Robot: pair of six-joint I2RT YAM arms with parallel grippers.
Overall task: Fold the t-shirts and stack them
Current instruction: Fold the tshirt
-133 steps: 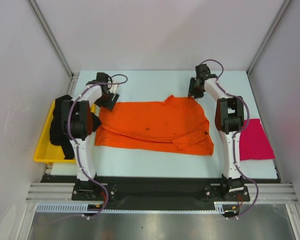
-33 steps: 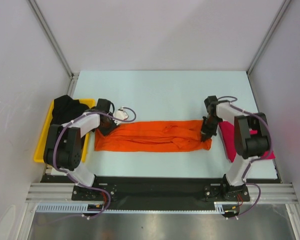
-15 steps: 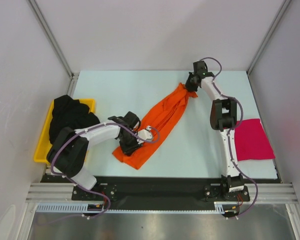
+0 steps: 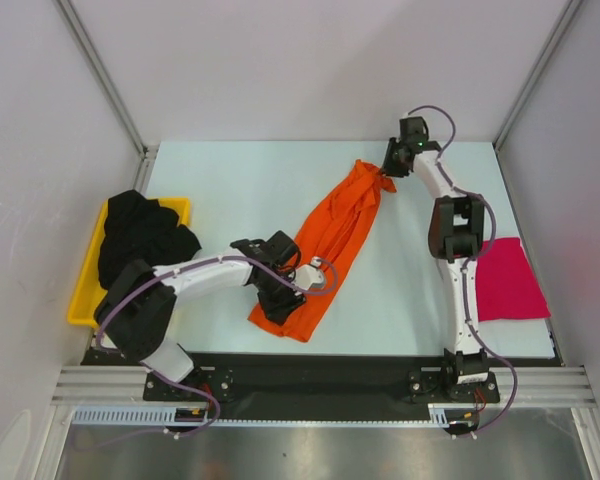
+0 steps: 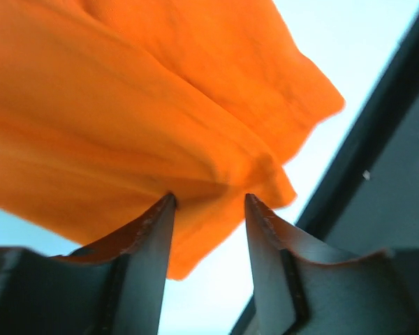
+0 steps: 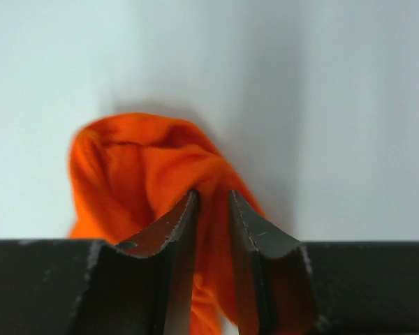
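Note:
The bright orange t-shirt point(image 4: 330, 240) is folded into a long band and stretched diagonally across the table. My right gripper point(image 4: 388, 170) is shut on its far end, and the cloth bunches between the tips in the right wrist view point(image 6: 213, 194). My left gripper point(image 4: 280, 292) is partly open over the near end, where orange cloth point(image 5: 146, 112) lies loose at the tips point(image 5: 209, 199). The black t-shirt point(image 4: 140, 240) lies heaped in the yellow tray point(image 4: 80, 305) at the left. The magenta-pink t-shirt point(image 4: 505, 280) lies folded flat at the right edge.
A black strip point(image 4: 310, 375) borders the table's near edge, close to the orange t-shirt's lower end. It also shows at the right in the left wrist view point(image 5: 398, 160). White walls and metal rails enclose the table.
Earlier the orange shirt lay flat, then was folded into a band and swung diagonal. In the last half second both grippers shifted slightly right with it.

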